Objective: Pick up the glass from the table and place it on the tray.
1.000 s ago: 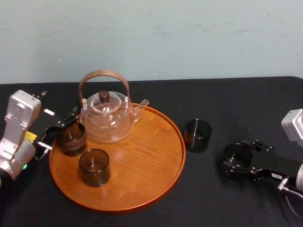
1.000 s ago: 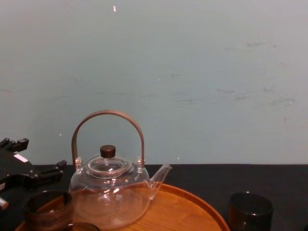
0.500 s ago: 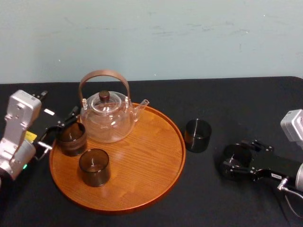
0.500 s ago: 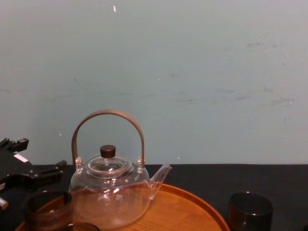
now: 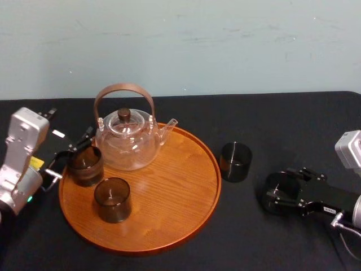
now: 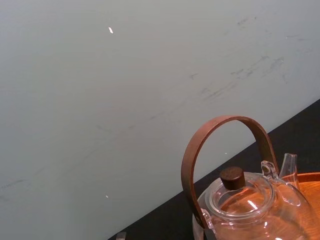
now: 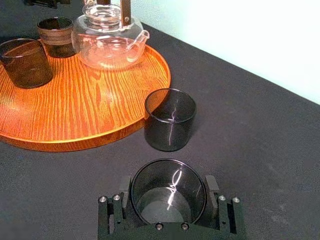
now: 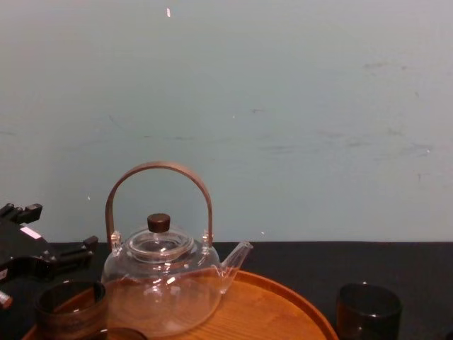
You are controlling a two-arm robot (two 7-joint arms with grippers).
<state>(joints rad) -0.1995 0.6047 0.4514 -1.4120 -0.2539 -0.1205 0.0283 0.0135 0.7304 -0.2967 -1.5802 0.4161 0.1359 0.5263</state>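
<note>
The glass (image 7: 168,196) sits right between the jaws of the right gripper (image 7: 168,185). One black finger (image 7: 125,186) is against its wall on one side and the other is opposite, so the jaws are pinching it across its width just below the rim. It stands upright, mouth open to the ceiling and long axis vertical. It looks to be resting on the table (image 5: 293,124), though the base is hard to see. It is well to the right of the tray (image 5: 210,186) and off it. A second tumbler (image 5: 235,161) stands between it and the tray's rim.

The left gripper (image 5: 72,156) is at the tray's left edge beside a third tumbler (image 5: 86,166), next to the teapot (image 5: 128,141). It grips nothing.
</note>
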